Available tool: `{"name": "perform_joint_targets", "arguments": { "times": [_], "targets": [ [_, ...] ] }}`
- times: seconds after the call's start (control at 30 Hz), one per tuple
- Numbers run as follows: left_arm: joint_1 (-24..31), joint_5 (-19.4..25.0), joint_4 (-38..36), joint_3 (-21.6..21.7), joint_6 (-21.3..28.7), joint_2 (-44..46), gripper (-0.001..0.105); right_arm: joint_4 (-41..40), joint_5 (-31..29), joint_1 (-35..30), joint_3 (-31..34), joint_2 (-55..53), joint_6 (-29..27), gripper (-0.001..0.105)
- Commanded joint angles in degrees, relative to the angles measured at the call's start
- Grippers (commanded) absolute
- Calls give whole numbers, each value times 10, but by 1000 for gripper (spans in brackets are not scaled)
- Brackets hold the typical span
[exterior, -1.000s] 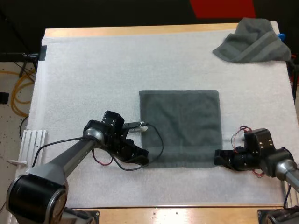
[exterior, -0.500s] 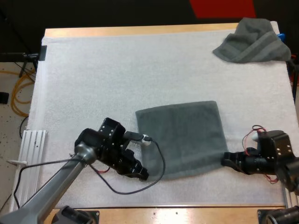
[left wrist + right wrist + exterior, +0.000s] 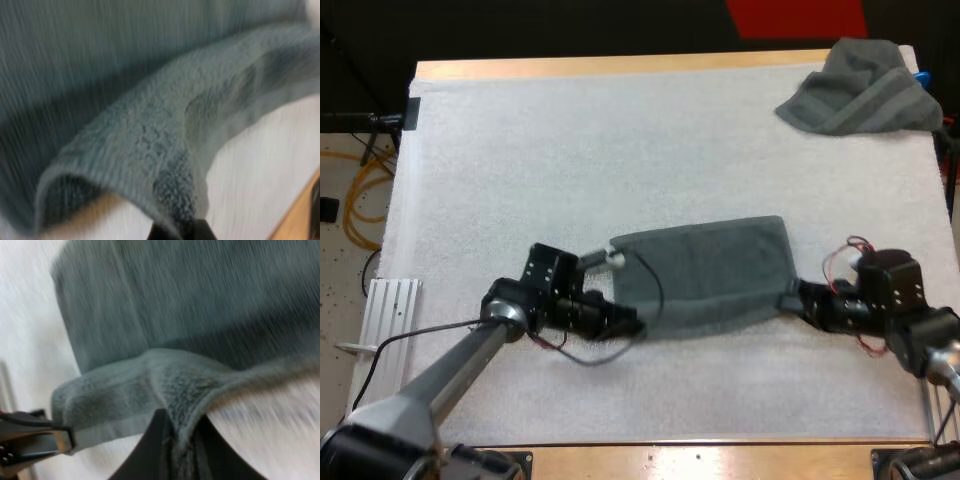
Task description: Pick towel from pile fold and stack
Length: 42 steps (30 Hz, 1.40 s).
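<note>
towel (image 3: 705,275) mid-mat (image 3: 520,180), near edge raised | left gripper (image 3: 632,324) clamped on its 7 o'clock corner, right gripper (image 3: 792,299) clamped on the 5 o'clock corner | soft, light, limp; likely sags between holds, so grip corners | crumpled towel (image 3: 860,90) at 1 o'clock

A white mat (image 3: 620,130) covers the wooden table (image 3: 620,66), speckled floor (image 3: 338,285) and yellow cables (image 3: 362,200) at its left.
</note>
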State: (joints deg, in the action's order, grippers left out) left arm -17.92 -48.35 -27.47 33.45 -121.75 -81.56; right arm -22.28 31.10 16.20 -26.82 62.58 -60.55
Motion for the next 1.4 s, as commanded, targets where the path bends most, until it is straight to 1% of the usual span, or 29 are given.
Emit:
{"name": "perform_joint_targets", "arguments": {
  "times": [0.0, 0.07, 0.17, 0.27, 0.37, 0.57, 0.63, 0.77, 1.0, 1.1, 1.13, 1.17, 1.2, 1.23, 1.27, 1.3, 1.37],
  "targets": [
    [9, -13, 40, 2, -29, -7, 0, 39, 5, 0, -6, 13, 17, 0],
    [26, -17, 88, 2, -54, -23, 0, 101, 5, 0, -6, 47, 44, 0],
    [52, -17, 128, 2, -69, -37, 0, 165, 5, 0, -6, 86, 75, 0],
    [70, -6, 154, 2, -69, -39, 0, 212, 4, 0, -6, 121, 93, 0],
    [81, -1, 177, 2, -69, -39, 0, 239, -9, 0, -6, 142, 94, 0],
    [83, 1, 197, 2, -69, -39, 0, 269, -82, 0, -6, 150, 94, 0],
    [83, 11, 203, 2, -69, -39, 0, 273, -94, 0, -6, 150, 94, 0],
    [83, 38, 227, 2, -69, -39, 0, 273, -95, 0, -6, 150, 94, 0],
    [83, 40, 222, 2, -67, -39, 0, 273, -98, 0, -6, 150, 94, 0],
    [83, 38, 223, 2, -53, -39, 6, 273, -98, 0, -6, 150, 94, 0],
    [83, 35, 223, 2, -44, -39, 11, 273, -98, 0, -6, 150, 94, 0],
    [83, 34, 223, 2, -38, -39, 17, 274, -98, 0, -6, 150, 94, 2],
    [83, 34, 223, 2, -36, -39, 21, 276, -98, 0, -6, 150, 94, 5],
    [83, 34, 223, 2, -35, -39, 27, 278, -98, 0, -6, 150, 93, 12],
    [83, 34, 223, 2, -31, -39, 33, 284, -95, 0, -6, 150, 91, 21],
    [83, 34, 223, 2, -30, -39, 37, 288, -94, 0, -6, 150, 90, 26],
    [83, 34, 223, 2, -28, -39, 46, 312, -94, 0, -6, 150, 89, 45]
  ]
}}
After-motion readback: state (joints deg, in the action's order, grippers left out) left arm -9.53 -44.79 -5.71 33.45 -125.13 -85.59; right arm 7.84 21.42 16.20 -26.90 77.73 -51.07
